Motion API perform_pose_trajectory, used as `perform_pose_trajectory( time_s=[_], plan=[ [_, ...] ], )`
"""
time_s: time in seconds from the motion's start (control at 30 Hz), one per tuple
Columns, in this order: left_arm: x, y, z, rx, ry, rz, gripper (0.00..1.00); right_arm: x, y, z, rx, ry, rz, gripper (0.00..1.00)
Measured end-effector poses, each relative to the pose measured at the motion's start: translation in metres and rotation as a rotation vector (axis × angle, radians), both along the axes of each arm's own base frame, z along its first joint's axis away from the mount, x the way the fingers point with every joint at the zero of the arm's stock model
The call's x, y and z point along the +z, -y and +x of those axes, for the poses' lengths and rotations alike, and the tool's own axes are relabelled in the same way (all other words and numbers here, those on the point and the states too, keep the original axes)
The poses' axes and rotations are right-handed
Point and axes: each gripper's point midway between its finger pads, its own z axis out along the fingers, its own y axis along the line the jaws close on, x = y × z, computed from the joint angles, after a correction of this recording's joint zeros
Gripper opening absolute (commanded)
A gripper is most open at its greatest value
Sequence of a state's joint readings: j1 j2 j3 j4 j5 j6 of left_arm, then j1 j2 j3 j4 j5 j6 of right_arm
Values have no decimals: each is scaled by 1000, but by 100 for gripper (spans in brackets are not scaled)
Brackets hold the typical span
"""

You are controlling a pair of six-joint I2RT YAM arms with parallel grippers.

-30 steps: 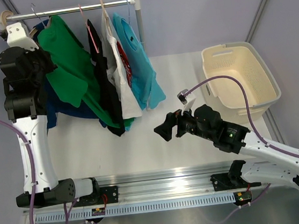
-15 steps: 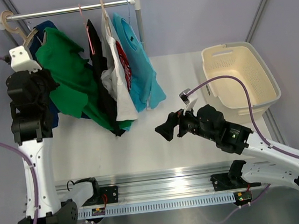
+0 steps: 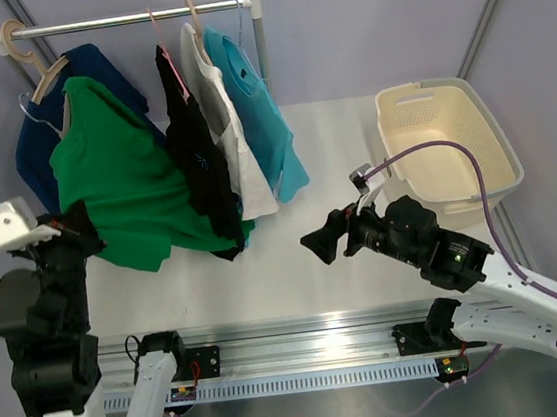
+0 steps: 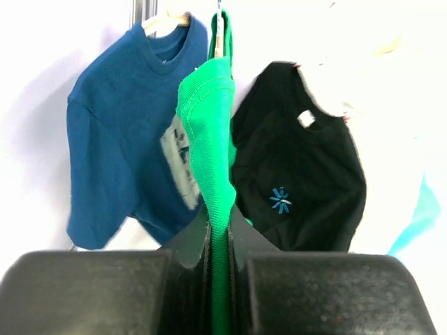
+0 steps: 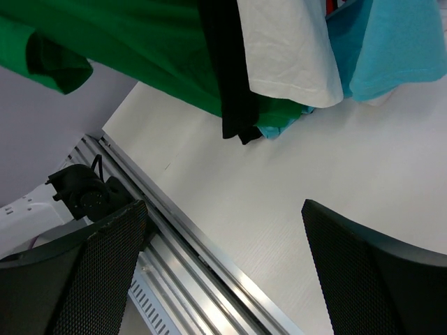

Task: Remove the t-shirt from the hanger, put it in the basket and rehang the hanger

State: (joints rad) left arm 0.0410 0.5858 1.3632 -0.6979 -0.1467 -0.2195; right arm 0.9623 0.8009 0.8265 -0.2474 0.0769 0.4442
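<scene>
Lower left of the overhead view: left arm reared upright, left gripper [image 3: 72,232] pinched shut on an edge of the bright green t-shirt [image 3: 121,196], cloth squeezed flat between the pads in the wrist view. Lower right: right arm reaching leftward over the table [image 3: 350,130], right gripper [image 3: 321,245] spread wide, holding nothing. Further back, upper left: t-shirt draped on the hanger [image 4: 218,31], mostly hidden inside the cloth, top in plain view; hook off the rail [image 3: 126,18].
</scene>
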Motion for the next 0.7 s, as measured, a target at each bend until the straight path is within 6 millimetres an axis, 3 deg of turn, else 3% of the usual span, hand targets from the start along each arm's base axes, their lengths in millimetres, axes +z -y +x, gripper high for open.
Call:
perform_pose_trajectory(
  time_s=[0.27, 0.7],
  plan=[
    [36, 23, -83, -107, 228, -47, 0, 36, 23, -13, -23, 16, 57, 100],
    [68, 48, -127, -246, 368, -110, 0, 37, 54, -20, -94, 7, 39, 100]
  ],
)
